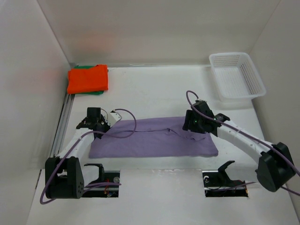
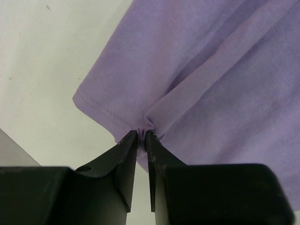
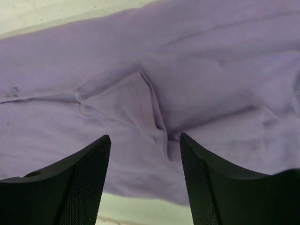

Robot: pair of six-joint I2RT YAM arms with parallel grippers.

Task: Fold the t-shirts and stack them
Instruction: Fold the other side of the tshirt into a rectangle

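Three shirts in play: purple shirt (image 1: 154, 138) spread flat mid-frame on the tabletop (image 1: 154, 93), orange shirt (image 1: 87, 78) folded atop the green shirt (image 1: 96, 93), upper left. One basket (image 1: 228, 54), upper right. Two claws: left claw (image 2: 142, 136) nipped narrow on the purple edge, right claw (image 3: 144, 136) wide above the cloth.

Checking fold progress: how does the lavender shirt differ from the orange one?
The orange shirt is folded into a compact square; the lavender shirt lies as a long, wide band. Orange sits in the back left corner on the green shirt, lavender directly on the table, mid-table. Both are plain cloth.
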